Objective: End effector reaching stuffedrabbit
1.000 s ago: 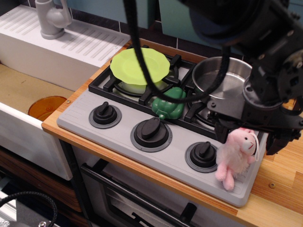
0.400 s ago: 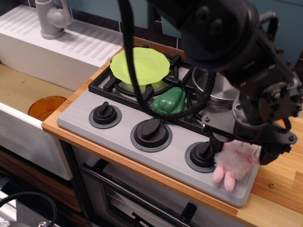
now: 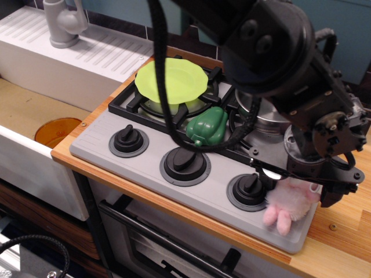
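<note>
Right now end effector (image 3: 301, 184) pressed onto stuffedrabbit (image 3: 288, 203) on stove corner; fingers spread wide open.

**A:** what's the setup around the jaws?

**B:** toy kitchen. They sit over the near right corner of a grey plastic stove top (image 3: 110, 152) with a black burner grate (image 3: 128, 98), set in a light wooden countertop (image 3: 342, 240). Well off to the jaws' left there's a white ridged drainboard (image 3: 104, 52), a grey plastic faucet (image 3: 62, 22), and a white sink basin (image 3: 29, 110).

**A:** walls?

**B:** teal panels over dark tile (image 3: 122, 23) behind the jaws. Below them, a dark oven door with a black handle (image 3: 174, 255). Light is soft, indoor.
</note>
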{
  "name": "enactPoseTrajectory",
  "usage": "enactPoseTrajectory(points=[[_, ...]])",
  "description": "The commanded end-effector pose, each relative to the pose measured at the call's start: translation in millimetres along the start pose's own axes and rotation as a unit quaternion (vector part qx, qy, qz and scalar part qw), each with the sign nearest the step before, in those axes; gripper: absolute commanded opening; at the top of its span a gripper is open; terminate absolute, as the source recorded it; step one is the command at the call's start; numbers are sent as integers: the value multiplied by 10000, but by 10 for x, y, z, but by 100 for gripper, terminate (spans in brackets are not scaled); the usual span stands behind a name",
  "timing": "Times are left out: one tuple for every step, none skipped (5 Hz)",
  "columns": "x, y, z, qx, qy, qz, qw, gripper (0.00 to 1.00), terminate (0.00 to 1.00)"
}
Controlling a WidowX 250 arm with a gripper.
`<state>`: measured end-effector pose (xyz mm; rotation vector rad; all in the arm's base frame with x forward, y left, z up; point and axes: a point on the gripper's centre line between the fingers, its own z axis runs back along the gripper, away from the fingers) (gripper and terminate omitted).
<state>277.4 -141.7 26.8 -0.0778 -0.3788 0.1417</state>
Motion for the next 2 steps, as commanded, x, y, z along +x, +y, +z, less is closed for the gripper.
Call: enactPoseTrajectory(points=[[60, -1, 10, 1, -37, -28, 10000, 100, 0], [60, -1, 10, 1, -37, -28, 10000, 100, 100]])
